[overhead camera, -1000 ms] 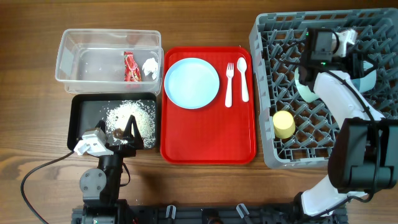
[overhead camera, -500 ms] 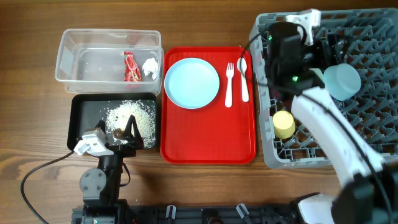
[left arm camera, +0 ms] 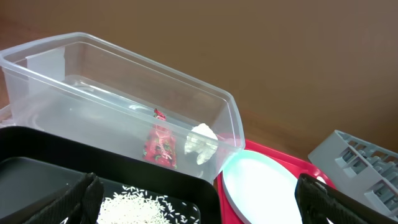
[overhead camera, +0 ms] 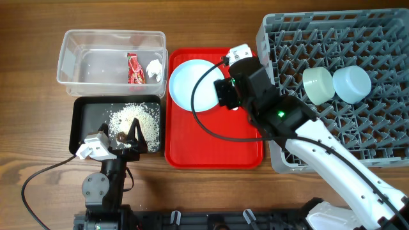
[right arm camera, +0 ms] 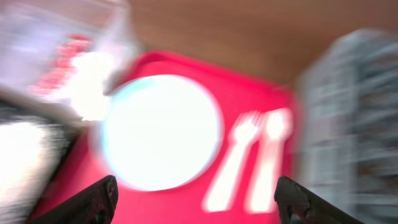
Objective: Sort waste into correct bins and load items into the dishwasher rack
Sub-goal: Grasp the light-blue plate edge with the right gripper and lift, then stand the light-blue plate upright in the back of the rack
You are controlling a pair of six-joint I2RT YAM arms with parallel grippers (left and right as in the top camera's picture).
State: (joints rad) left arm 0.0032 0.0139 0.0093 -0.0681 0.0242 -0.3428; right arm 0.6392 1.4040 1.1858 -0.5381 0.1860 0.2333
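Blue plate (overhead camera: pixel 184 82), right jaws seemingly spread

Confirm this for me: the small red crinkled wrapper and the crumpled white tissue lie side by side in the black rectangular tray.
Wrong on the container. The small red crinkled wrapper and the crumpled white tissue lie side by side in the clear rectangular plastic tub, not the black rectangular tray, which holds white rice-like crumbs. The overhead view shows it.
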